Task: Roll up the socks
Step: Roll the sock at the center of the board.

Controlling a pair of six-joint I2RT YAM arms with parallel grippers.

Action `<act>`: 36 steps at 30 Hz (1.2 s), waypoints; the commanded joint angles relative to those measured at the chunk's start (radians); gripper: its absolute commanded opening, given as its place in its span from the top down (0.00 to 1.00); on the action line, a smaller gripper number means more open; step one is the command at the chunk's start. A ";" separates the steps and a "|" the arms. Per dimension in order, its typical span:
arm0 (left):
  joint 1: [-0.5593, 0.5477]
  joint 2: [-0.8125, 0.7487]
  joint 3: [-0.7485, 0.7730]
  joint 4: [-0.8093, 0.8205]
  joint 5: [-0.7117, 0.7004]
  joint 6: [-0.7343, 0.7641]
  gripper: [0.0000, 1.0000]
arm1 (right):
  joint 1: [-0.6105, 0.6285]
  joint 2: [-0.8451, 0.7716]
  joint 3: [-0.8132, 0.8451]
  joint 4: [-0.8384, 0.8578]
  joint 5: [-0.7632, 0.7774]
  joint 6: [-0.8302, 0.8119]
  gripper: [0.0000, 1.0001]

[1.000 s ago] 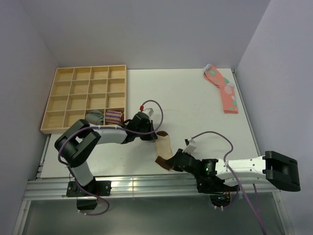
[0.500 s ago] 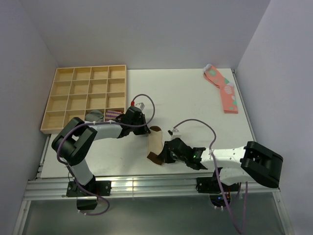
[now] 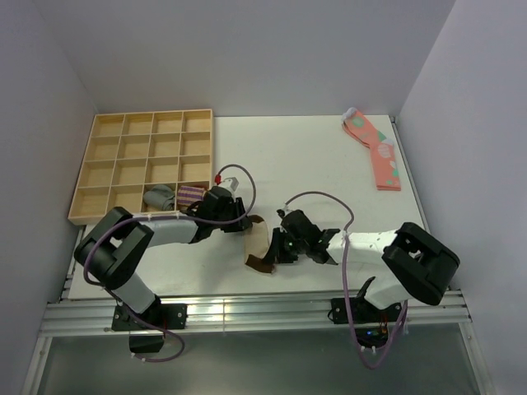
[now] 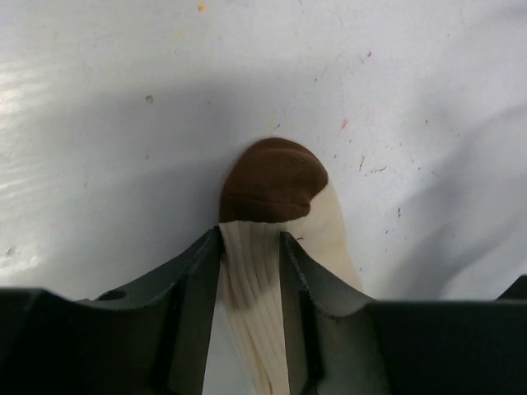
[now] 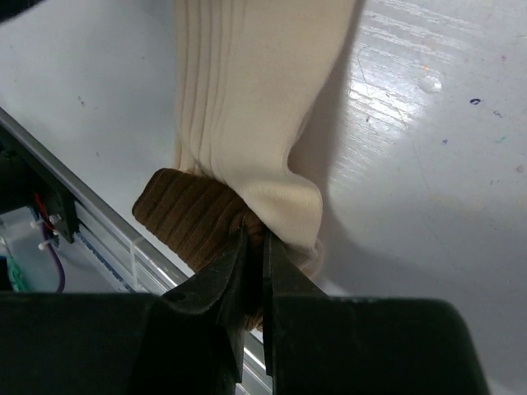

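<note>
**Beige socks held at the cuff near the counter's front edge**

Top view: the beige socks (image 3: 262, 243) lay close to the near edge of the counter (image 3: 313, 164), about midway along it. The left end effector (image 3: 244, 222) was at the brown toe (image 3: 256, 220) and the right end effector (image 3: 277, 247) at the brown cuff (image 3: 259, 263), apparently to keep the pair straight for rolling. Pink spotted socks (image 3: 376, 150) lay at the far right corner. A wooden tray (image 3: 152, 113) sat at the far left.

Left wrist view: the left end effector (image 4: 251, 247) had its fingers apart, straddling the ribbed fabric behind the toe (image 4: 272, 183).

Right wrist view: the right end effector (image 5: 254, 239) was pinched on the cuff (image 5: 189, 216), probably as the anchor for the roll.
</note>
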 commanded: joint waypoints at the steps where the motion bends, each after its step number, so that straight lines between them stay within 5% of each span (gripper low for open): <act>1: -0.030 -0.080 -0.055 0.027 -0.076 0.027 0.59 | -0.019 0.043 0.018 -0.195 -0.053 -0.076 0.96; 4: -0.055 -0.147 -0.097 0.065 -0.088 0.038 0.57 | -0.033 0.071 0.045 -0.241 -0.074 -0.101 0.96; 7: -0.098 -0.227 -0.141 0.097 -0.130 0.056 0.38 | -0.050 0.103 0.071 -0.272 -0.097 -0.120 0.96; 11: -0.153 -0.334 -0.221 0.143 -0.172 0.061 0.38 | -0.059 0.140 0.103 -0.304 -0.111 -0.142 0.96; 16: -0.191 -0.413 -0.293 0.196 -0.151 0.056 0.48 | -0.059 0.161 0.123 -0.321 -0.119 -0.154 0.96; 20: -0.256 -0.472 -0.310 0.115 -0.291 0.029 0.46 | -0.059 0.166 0.142 -0.343 -0.111 -0.160 0.97; 25: -0.297 -0.574 -0.394 0.190 -0.281 0.023 0.43 | -0.059 0.171 0.153 -0.357 -0.107 -0.170 0.97; 36: -0.307 -0.344 -0.313 0.165 -0.295 -0.034 0.65 | -0.058 0.160 0.182 -0.390 -0.111 -0.202 0.97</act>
